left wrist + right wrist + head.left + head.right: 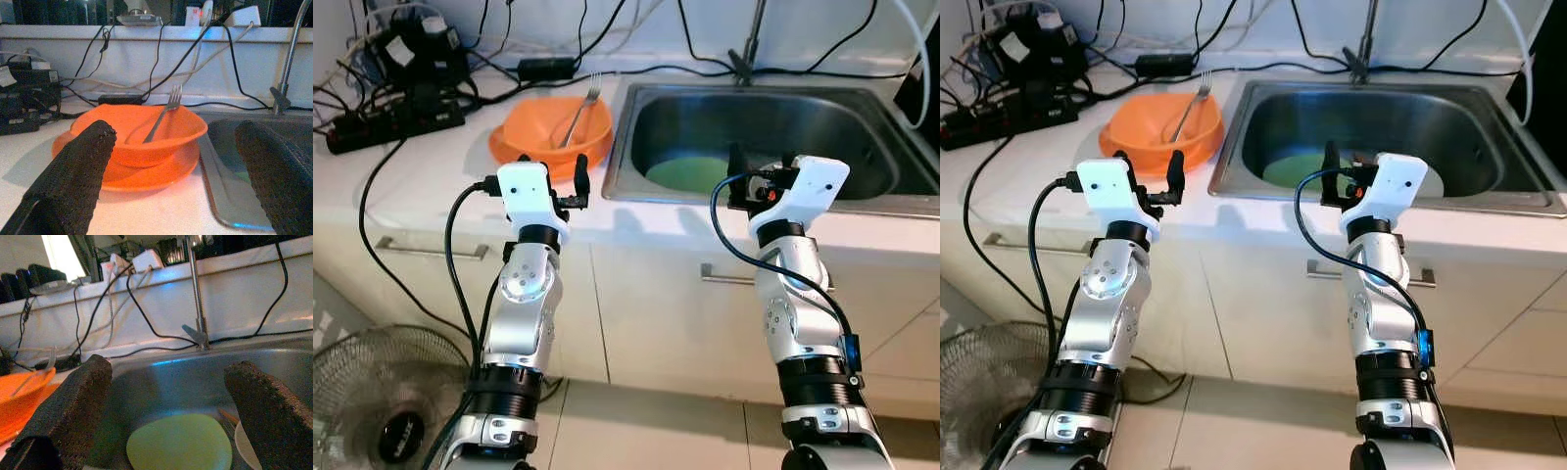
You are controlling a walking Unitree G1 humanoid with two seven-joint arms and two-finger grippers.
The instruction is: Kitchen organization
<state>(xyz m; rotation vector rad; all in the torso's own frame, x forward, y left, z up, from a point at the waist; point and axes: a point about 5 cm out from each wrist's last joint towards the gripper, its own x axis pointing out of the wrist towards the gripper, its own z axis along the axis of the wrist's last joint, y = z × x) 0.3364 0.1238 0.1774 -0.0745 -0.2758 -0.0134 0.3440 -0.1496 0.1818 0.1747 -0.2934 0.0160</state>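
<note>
An orange bowl (551, 125) sits on an orange plate (128, 175) on the white counter, left of the sink (618, 149). A metal fork (579, 110) leans inside the bowl. In the sink basin lies a green plate (689, 174), with the edge of a white plate (243, 444) beside it. My left gripper (551, 174) is open just in front of the bowl, at the counter's front edge, with nothing between its fingers (73, 181). At the sink's front rim my right gripper (762, 168) is open and empty, facing the green plate (180, 443).
A faucet (745, 54) rises behind the sink. A black power strip (391, 122) and tangled cables crowd the counter's back left. A cable hangs down the cabinet front. A floor fan (386, 401) stands at lower left. Cabinet drawers with handles (426, 252) are below.
</note>
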